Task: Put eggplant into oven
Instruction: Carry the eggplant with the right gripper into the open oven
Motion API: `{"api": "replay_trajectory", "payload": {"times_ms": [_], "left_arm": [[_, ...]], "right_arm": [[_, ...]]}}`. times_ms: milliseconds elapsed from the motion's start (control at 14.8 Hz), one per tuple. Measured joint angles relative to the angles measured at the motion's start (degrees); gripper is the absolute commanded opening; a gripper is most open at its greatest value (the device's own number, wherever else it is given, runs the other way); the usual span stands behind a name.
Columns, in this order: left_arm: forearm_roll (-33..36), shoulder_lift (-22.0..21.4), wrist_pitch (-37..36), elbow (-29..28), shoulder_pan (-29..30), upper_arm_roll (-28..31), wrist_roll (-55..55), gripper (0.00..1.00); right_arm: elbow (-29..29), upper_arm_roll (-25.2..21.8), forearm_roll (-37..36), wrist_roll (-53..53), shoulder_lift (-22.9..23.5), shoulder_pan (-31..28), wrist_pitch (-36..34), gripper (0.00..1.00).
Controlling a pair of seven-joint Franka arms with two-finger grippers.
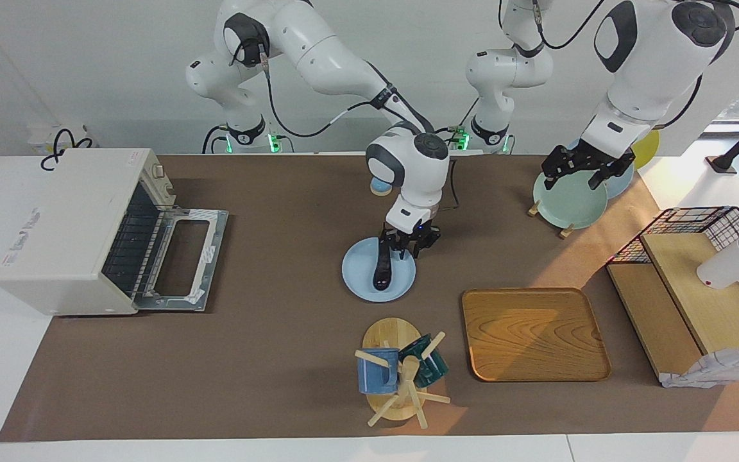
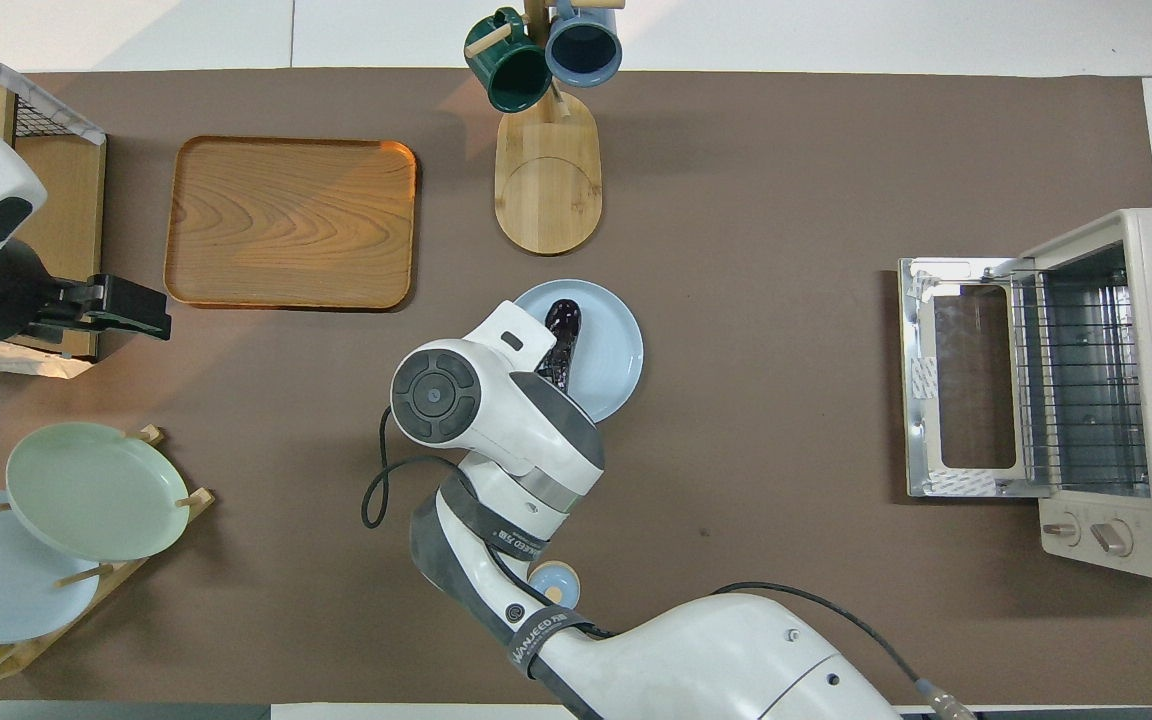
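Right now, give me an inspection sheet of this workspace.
Surface: brown mat over a white table.
Job's things: eggplant lies on the light blue plate; oven at the right arm's end, door down, rack bare.
Clutter: wooden tray, mug tree with two mugs, plate rack, wire basket shelf.
Grippers: right hand down at the eggplant's nearer end, fingers around it; left hand open, waiting beside the wire basket shelf.
Cables: black cable looping off the right arm.
Surroundings: white wall, black stand beside the table.

Eggplant [image 1: 383,266] on plate [image 1: 356,277]
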Motion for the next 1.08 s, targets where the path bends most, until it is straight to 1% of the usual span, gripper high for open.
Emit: {"api": "replay_trajectory", "payload": {"times_ms": [135, 270, 338, 540, 675, 810, 945, 1080], "left_arm": [[0.0, 0.1, -0.1, 0.0, 0.0, 0.0, 0.0, 1.00], [0.1, 0.1, -0.1, 0.1, 0.0, 0.0, 0.0, 1.00], [0.1, 0.1, -0.1, 0.1, 0.0, 0.0, 0.0, 1.00], [0.5, 0.2, -0.1, 0.7, 0.0, 0.0, 0.0, 1.00], [1.1, 0.3, -0.1, 0.9, 0.1, 0.0, 0.0, 1.00], [1.2, 0.5, -0.1, 1.1, 0.1, 0.0, 0.0, 1.00], [1.2, 0.6, -0.2, 1.1, 0.1, 0.0, 0.0, 1.00], [1.3, 0.6, -0.4, 1.2, 0.1, 0.0, 0.0, 1.00]], "right_arm": [[-0.1, 0.0, -0.1, 0.0, -0.5, 0.0, -0.3, 0.00], [0.2, 0.0, -0.4, 0.0, -1.1, 0.1, -2.3, 0.00], [1.0, 0.0, -1.6, -0.2, -1.4, 0.1, -4.7, 0.00], [4.2, -0.1, -9.0, -3.3, -2.4, -0.1, -15.3, 0.00], [4.4, -0.6, -10.4, -6.1, -4.3, -1.4, -19.0, 0.00], [2.3, -0.8, -10.5, -11.5, -8.0, -5.6, -20.9, 0.00], [-3.6, -1.0, -10.5, -18.4, -14.0, -12.4, -21.1, 0.00], [-11.0, -1.1, -10.4, -25.1, -21.3, -20.0, -21.0, 0.00]]}}
